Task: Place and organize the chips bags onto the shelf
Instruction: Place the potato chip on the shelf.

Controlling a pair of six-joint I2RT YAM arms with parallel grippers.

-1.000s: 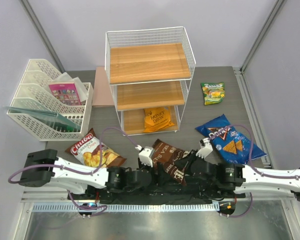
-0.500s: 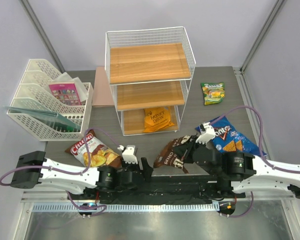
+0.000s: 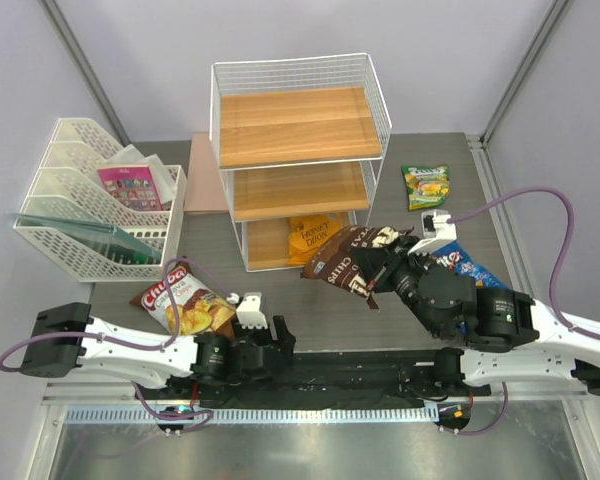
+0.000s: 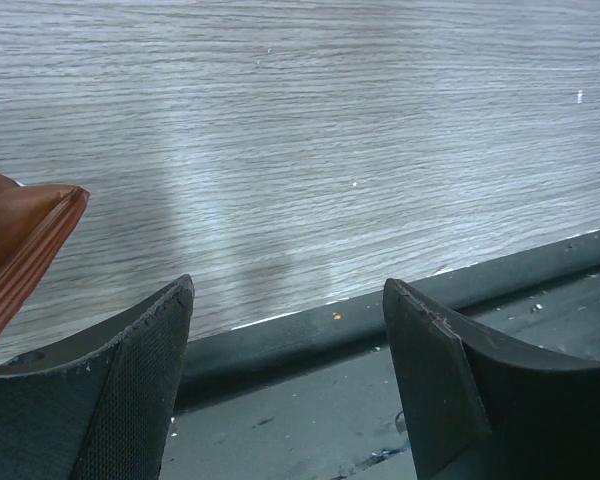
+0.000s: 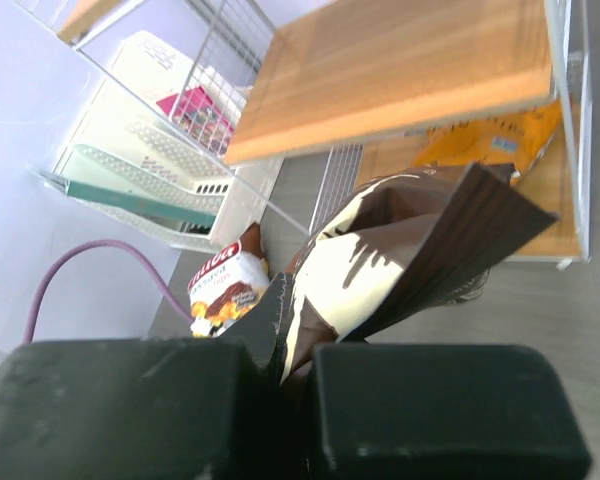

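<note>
Bag of Sea Salt (image 3: 346, 262) sits pinched in the right gripper (image 5: 288, 372) near the shelf (image 3: 300, 125); the left gripper (image 4: 288, 305) gapes empty at the near edge.

A tall white wire shelf (image 3: 295, 125) with three light-brown wooden boards stands at 12 o'clock on the desk (image 3: 280, 290). An orange Honey Dijon bag (image 3: 315, 238) lies on its bottom board. At the shelf's 5 o'clock, a dark brown Sea Salt bag (image 3: 345, 262) hangs tilted, pinched in the right claw (image 5: 295, 370). Lying flat: a small green-yellow bag (image 3: 426, 186) at 3 o'clock, a blue Doritos bag (image 3: 470, 265) at 4, and a brown-white red-lettered bag (image 3: 185, 303) at 7.
</note>
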